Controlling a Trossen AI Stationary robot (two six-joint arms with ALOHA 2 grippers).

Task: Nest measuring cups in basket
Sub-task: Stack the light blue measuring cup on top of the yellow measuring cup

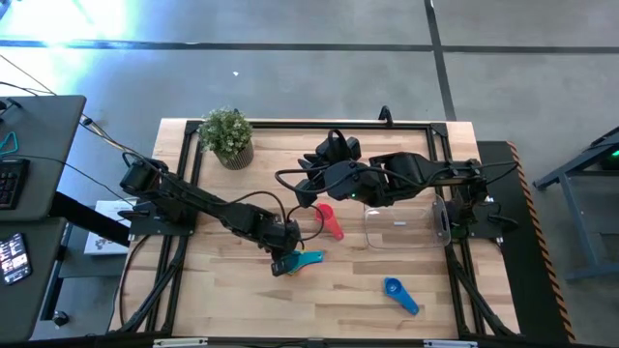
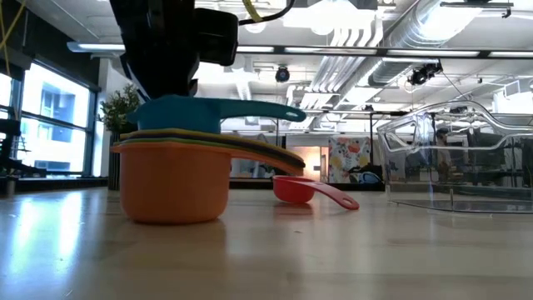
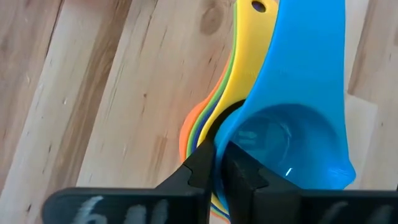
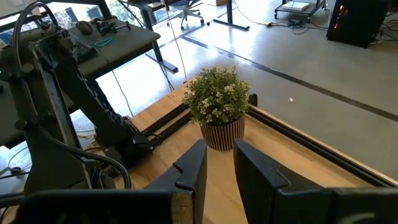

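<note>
Table: light wood, dark frame rails along the edges. Basket — clear tub, sits at the table's right side, nothing visible inside it. Potted plant at the far left corner, well apart from the cups.

L arm reaches in from the left; L gripper is down at mid-table, fingers clenched on the rim of the teal cup. Teal cup is topmost of a nested stack — orange cup at bottom, green and yellow rims sandwiched between.

R arm is raised over table centre, R gripper released, grasping nothing, pointed toward the plant.

Loose cups: red cup just left of the basket; blue cup near the front edge, apart from all else.
</note>
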